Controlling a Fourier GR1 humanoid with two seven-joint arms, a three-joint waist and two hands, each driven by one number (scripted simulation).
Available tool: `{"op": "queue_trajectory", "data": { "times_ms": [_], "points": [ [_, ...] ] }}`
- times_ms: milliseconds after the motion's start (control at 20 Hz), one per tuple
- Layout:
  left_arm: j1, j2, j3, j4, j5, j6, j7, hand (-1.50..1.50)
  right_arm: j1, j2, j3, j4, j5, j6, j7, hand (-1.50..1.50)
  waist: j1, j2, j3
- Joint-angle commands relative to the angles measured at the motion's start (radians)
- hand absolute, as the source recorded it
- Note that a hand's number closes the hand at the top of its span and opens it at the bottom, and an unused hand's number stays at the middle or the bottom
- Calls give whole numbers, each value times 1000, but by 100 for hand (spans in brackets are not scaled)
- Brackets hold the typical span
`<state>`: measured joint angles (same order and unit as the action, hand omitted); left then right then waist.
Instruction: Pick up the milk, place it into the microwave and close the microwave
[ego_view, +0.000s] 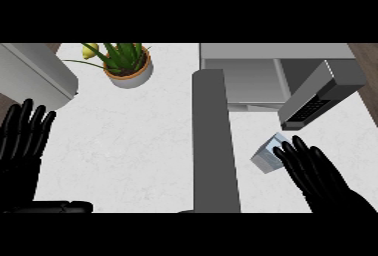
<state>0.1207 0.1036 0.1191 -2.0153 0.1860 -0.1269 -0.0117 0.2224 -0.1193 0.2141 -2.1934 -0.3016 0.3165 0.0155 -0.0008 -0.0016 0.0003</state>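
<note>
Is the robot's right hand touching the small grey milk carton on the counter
Cannot tell. In the head view the right hand, fingers straight, overlaps the near edge of the small grey milk carton lying on the white counter; it may be hovering above.

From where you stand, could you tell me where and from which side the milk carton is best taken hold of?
Grip the milk carton across its two long flat sides, coming from the right with the right hand, whose straight fingers already hang just over its right edge. It lies tilted on the counter below the open microwave, so turning the hand to match should help.
</note>
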Motion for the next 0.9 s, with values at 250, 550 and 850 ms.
{"op": "queue_trajectory", "data": {
  "times_ms": [250, 550, 850],
  "points": [
    [191, -38, -16, -43, 3, -81, -113, -150, 82, 69, 55, 48, 275, -84, -145, -150, 2, 0, 0],
    [241, -64, -28, -37, -25, -105, -169, -150, 11, 90, -30, 167, 320, -147, -215, -150, 5, 1, 0],
    [293, -85, -57, -104, -70, -113, -156, -150, -49, 82, -82, 236, 330, -166, -212, -150, 5, 1, 0]
  ]
}}
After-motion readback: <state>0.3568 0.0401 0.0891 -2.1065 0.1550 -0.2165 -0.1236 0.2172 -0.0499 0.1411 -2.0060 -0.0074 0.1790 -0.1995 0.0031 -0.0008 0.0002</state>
